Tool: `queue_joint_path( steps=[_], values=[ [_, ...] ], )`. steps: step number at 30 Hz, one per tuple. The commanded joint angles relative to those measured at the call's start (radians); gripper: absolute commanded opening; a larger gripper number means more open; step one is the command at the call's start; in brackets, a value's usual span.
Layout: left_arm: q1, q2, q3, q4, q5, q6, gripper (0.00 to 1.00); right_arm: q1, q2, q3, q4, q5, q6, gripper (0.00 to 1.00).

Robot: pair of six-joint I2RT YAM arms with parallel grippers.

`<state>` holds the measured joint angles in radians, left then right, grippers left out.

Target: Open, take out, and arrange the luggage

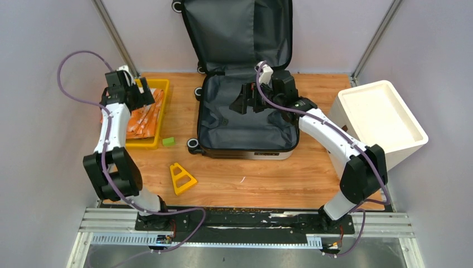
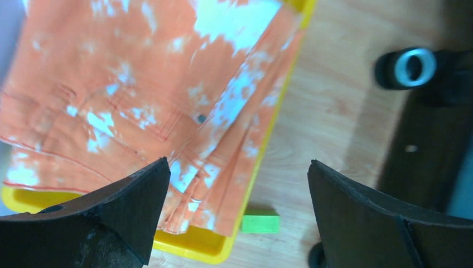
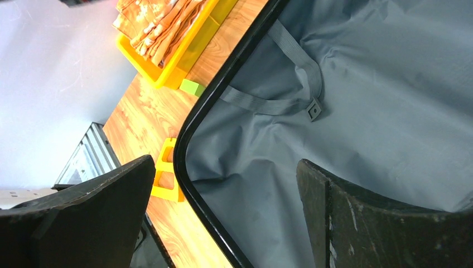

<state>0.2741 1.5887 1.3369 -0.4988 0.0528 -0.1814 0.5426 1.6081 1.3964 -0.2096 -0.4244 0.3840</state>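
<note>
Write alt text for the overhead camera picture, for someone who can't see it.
An open suitcase lies on a wooden table, grey lining showing, with the right gripper open over it. The left gripper hangs open over a yellow tray of folded orange cloth. A white bin stands at right; a green block and yellow triangular piece lie nearby.

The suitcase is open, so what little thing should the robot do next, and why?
Probably lower the left gripper onto the orange clothes to tidy them: it hangs open above the yellow tray, and the luggage looks empty.
</note>
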Motion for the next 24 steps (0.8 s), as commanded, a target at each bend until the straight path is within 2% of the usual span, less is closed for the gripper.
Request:
queue_joint_path(
  steps=[1,3,7,10,14,21,24],
  values=[
    [-0.094,-0.149,0.103,-0.109,0.05,0.017,1.0,0.003,-0.075,0.01,-0.014,0.047,-0.066,1.0],
    [-0.168,-0.202,0.085,-0.125,0.067,0.013,1.0,-0.024,-0.081,0.014,-0.036,0.121,-0.056,1.0],
    [-0.32,-0.324,-0.023,-0.093,0.082,0.007,1.0,-0.135,-0.078,0.036,-0.101,0.029,-0.003,1.0],
    [-0.389,-0.407,-0.084,-0.085,0.084,0.012,1.0,-0.174,-0.085,0.029,-0.144,-0.009,-0.031,1.0],
    [-0.433,-0.476,-0.135,-0.116,0.123,0.048,1.0,-0.178,-0.133,-0.008,-0.194,0.156,-0.057,0.99],
    [-0.458,-0.541,-0.312,-0.076,0.342,0.052,1.0,-0.179,-0.254,-0.128,-0.312,0.379,-0.076,0.96],
    [-0.467,-0.565,-0.37,-0.023,0.38,0.044,1.0,-0.178,-0.298,-0.159,-0.37,0.383,-0.067,0.94]
  ],
)
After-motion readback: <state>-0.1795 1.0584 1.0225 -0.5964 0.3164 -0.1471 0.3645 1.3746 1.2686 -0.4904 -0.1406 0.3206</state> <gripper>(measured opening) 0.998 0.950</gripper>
